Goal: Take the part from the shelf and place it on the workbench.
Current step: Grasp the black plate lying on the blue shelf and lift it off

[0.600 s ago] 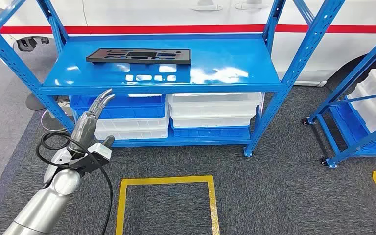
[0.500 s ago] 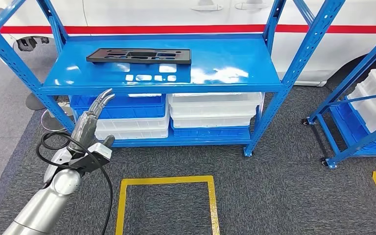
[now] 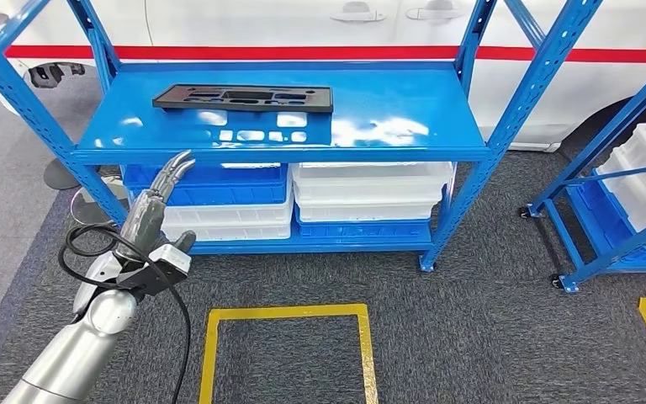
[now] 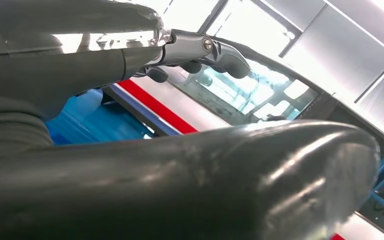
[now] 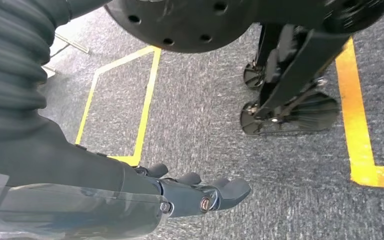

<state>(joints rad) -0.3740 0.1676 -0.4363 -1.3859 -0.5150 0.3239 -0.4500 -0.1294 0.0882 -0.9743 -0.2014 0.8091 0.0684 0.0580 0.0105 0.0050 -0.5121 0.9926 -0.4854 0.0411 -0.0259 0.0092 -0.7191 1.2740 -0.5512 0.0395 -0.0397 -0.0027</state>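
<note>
Left hand (image 3: 158,195), silver-grey w/ dark fingers, is raised below and in front of the blue steel shelf's (image 3: 277,145) top deck; fingers extended, close together, slightly curved, holding nothing. In the left wrist view the same hand (image 4: 130,55) shows fingertips lightly curled, nothing between them.

Flat black rectangular plastic panel w/ cut-out slots (image 3: 244,98) lies flat toward the back-left of that glossy deck, well apart from the hand. Judging by looks: thin, stiff, prob. light, smooth-faced (so likely slippery on painted steel). Lying flush, it gives little to get under; best bet is prob. a long edge or a slot rim, thumb under and fingers on top, near mid-length so it doesn't tip.

Below the deck: stacked blue plastic crates (image 3: 210,181) on the left, white plastic crates (image 3: 370,189) on the right. Floor is dark grey carpet w/ a yellow tape square (image 3: 286,311).

Right hand (image 5: 190,195) hangs over the carpet, fingers bent inward a bit, side by side, nothing held.
</note>
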